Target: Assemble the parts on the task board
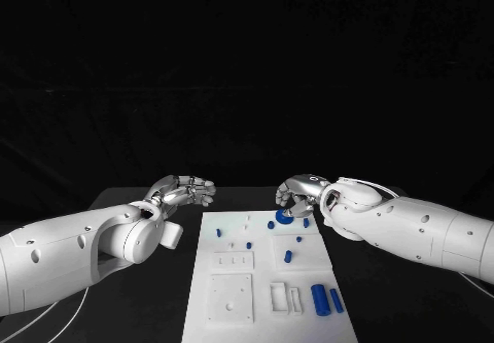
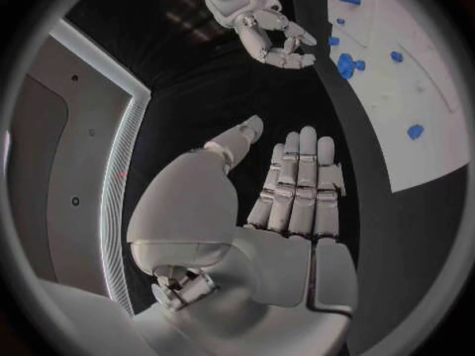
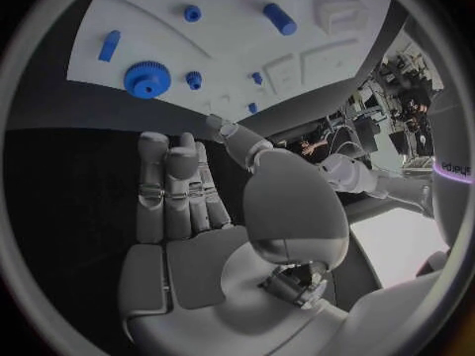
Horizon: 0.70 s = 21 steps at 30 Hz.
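Note:
The white task board (image 1: 232,314) lies in the middle of the black table. A blue gear (image 1: 284,215) lies flat at its far right corner, also seen as the gear (image 3: 146,79) and the gear (image 2: 345,65). Small blue pegs (image 1: 288,256) dot the far half, and two blue cylinders (image 1: 328,299) lie near the front right. My right hand (image 1: 298,194) hovers just behind the gear, and that right hand (image 3: 178,190) holds nothing, fingers curled and thumb apart. My left hand (image 1: 183,191) hangs beyond the board's far left corner, and this left hand (image 2: 297,186) is empty with its fingers stretched out.
White raised blocks and recesses (image 1: 232,261) fill the board's near left half, with a slotted holder (image 1: 284,296) beside the cylinders. Black table (image 1: 165,300) surrounds the board on both sides. My right hand (image 2: 272,35) appears across from the left wrist.

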Each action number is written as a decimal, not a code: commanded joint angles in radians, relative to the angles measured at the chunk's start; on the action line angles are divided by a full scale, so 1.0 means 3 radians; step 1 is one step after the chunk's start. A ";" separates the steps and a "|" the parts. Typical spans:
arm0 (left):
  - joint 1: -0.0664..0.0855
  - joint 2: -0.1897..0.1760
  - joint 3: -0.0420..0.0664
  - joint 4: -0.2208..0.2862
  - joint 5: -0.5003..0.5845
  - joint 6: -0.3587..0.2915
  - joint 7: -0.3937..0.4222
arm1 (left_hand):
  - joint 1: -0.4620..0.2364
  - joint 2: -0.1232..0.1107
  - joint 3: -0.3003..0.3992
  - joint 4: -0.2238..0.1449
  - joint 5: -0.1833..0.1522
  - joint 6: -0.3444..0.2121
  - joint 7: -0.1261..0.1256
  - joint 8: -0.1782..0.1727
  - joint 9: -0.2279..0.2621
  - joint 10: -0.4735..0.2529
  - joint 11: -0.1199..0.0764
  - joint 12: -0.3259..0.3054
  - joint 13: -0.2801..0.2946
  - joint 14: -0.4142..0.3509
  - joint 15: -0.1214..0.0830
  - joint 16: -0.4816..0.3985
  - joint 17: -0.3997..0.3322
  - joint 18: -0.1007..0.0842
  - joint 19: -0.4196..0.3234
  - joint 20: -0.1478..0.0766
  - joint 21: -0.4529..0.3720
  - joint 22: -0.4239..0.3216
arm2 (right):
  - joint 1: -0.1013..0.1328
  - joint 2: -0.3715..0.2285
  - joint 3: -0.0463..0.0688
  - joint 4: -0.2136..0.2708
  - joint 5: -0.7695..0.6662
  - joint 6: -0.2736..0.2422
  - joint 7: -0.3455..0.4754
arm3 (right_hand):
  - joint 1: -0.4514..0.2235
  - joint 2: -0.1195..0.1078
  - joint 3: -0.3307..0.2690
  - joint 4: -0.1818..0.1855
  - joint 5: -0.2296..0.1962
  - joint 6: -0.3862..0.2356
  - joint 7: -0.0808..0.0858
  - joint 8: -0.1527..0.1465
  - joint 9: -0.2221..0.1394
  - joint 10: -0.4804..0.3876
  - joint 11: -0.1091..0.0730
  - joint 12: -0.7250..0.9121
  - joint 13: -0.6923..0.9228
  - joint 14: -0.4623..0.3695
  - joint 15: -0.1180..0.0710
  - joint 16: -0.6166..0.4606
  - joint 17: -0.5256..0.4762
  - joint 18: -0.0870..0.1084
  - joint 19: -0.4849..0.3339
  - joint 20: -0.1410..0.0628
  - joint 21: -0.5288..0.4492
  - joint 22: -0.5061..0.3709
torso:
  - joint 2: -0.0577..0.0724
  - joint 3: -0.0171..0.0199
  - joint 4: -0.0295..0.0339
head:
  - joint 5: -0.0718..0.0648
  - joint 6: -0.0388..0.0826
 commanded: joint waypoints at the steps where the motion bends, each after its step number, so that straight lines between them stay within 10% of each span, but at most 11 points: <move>1: 0.0022 -0.0015 0.0009 0.0072 -0.0015 0.0023 0.0066 | -0.0041 -0.0004 0.0012 -0.0025 -0.0019 -0.0003 0.0027 -0.0016 0.0007 0.0002 0.0021 -0.0024 -0.0005 -0.0008 0.0015 -0.0021 0.0007 0.0004 -0.0018 0.0008 -0.0003 0.0055 | -0.0001 0.0028 0.0002 0.0000 -0.0364 -0.0010 -0.0090 | 0.0008 -0.0036 0.0022 -0.0002 -0.0019 -0.0018 -0.0018 -0.0019 0.0005 -0.0059 0.0010 -0.0022 -0.0013 -0.0007 0.0039 0.0032 -0.0011 0.0160 0.0120 -0.0126 0.0027 0.0076 | 0.0064 0.0006 0.0031 | 0.0004 0.0016; 21: 0.0034 -0.0055 0.0028 0.0239 -0.0015 -0.0018 0.0148 | -0.0098 0.0005 0.0057 -0.0056 0.0002 0.0012 0.0032 -0.0018 0.0020 0.0026 0.0019 -0.0036 -0.0001 0.0010 0.0013 -0.0040 0.0030 0.0012 -0.0018 0.0009 0.0007 0.0059 | -0.0031 0.0133 0.0002 -0.0066 -0.0550 0.0057 -0.0284 | -0.0056 -0.0053 0.0012 0.0007 -0.0042 -0.0028 0.0011 -0.0026 0.0022 -0.0082 0.0024 0.0000 -0.0018 -0.0019 0.0054 0.0091 -0.0066 0.0160 0.0147 -0.0121 0.0065 0.0064 | 0.0205 0.0023 0.0090 | -0.0041 0.0067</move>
